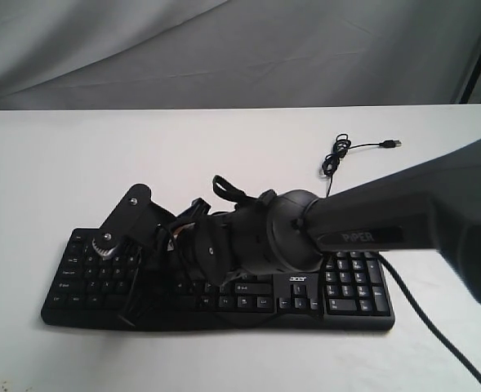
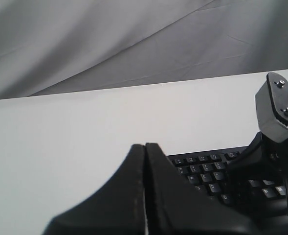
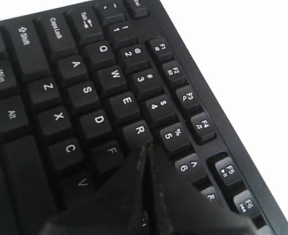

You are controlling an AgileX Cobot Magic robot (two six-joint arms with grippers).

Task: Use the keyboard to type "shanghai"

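Note:
The black keyboard [image 1: 350,286] lies across the front of the white table, its acer logo [image 1: 303,280] showing. My right arm [image 1: 371,220] reaches from the right over its middle and left keys. In the right wrist view my right gripper [image 3: 146,146] is shut with nothing in it. Its tips are low over the keys [image 3: 87,98], at the corner of R [image 3: 139,130], beside F [image 3: 112,152] and 5 [image 3: 172,133]. The key under them is hidden. My left gripper [image 2: 144,145] is shut and empty over bare table, left of the keyboard [image 2: 207,171]; the exterior view does not show it.
A black bracket with screws [image 1: 130,214] on the right arm's hand stands above the keyboard's left part, also seen as the black bracket [image 2: 276,108]. The thin USB cable [image 1: 336,155] coils behind the keyboard. A thicker black cable [image 1: 436,327] runs off at the front right. A grey cloth [image 1: 224,49] hangs behind the table.

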